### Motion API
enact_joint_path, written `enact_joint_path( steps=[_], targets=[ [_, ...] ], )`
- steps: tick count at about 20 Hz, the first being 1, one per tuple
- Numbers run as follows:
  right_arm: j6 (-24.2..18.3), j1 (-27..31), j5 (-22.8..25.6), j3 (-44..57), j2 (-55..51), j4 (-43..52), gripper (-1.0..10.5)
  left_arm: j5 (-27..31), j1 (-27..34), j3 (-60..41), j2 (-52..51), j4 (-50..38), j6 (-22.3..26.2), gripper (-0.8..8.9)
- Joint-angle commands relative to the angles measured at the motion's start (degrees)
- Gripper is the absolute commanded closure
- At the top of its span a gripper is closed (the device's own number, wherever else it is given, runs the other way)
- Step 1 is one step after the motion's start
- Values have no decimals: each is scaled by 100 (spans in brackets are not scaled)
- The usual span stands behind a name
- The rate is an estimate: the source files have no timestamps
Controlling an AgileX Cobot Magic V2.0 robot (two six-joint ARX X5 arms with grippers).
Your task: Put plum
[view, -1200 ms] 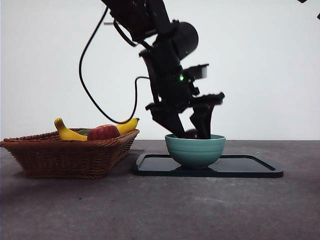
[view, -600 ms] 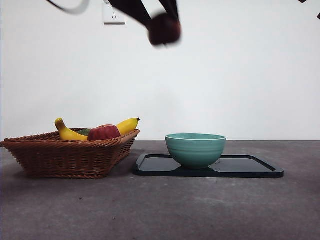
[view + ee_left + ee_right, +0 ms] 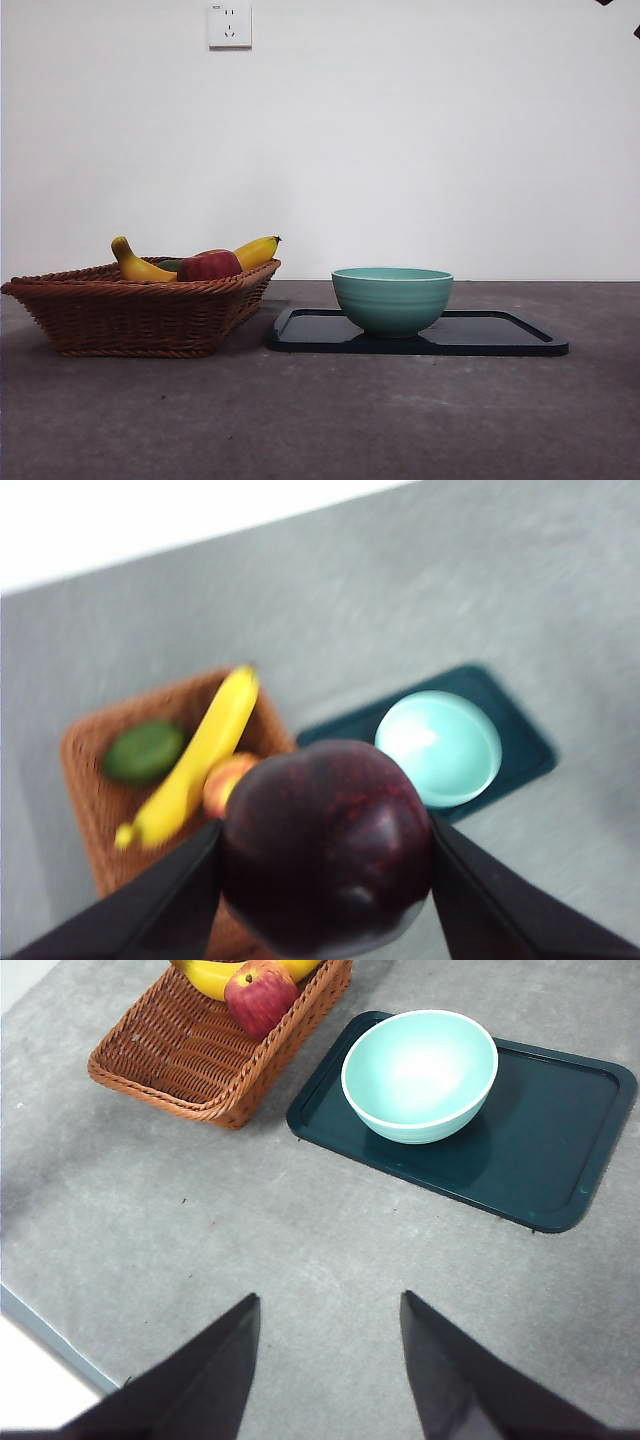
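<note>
- Left gripper (image 3: 325,880), high above the table, clamps the plum (image 3: 327,860) between both jaws.
- Right gripper (image 3: 330,1360) hangs partly open, holding nothing.
- One bowl (image 3: 392,299) sits on one tray (image 3: 500,335).
- One basket (image 3: 140,312), at the bowl's nine o'clock, holds one banana (image 3: 140,268), one apple (image 3: 208,265) and one green fruit (image 3: 145,751).

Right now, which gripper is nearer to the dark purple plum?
Left. The left gripper holds the round, glossy, dark purple plum between its fingers, high above the table. The right gripper is open and empty, with no plum near it.
</note>
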State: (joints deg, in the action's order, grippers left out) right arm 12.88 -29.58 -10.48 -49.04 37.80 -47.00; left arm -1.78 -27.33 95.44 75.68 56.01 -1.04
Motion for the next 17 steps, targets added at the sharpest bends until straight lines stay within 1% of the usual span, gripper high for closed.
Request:
enact_joint_path(
  steps=[1,4,7,9,13,14,17],
  targets=[
    [-26,-39,4,-24,22,68,723,13,96,-826,-144,-527,-118,569],
    [-24,-39,2,-24,22,66,723,26,332,-1982,-258,-1386,-7,567],
    [-22,-39,0,-24,22,55,723,31,619,-2999,-234,-2507,153,567],
    [-22,-39,0,-24,22,42,723,31,841,-3565,-214,-3182,168,567],
    [-22,-39,4,-24,22,74,723,28,1132,-4424,-179,-4258,289,568],
    [-22,-39,4,-24,24,85,723,28,1147,-4579,-136,-4454,372,568],
    [-20,-39,4,-24,28,120,723,22,1156,-4778,190,-4833,404,568]
  ],
)
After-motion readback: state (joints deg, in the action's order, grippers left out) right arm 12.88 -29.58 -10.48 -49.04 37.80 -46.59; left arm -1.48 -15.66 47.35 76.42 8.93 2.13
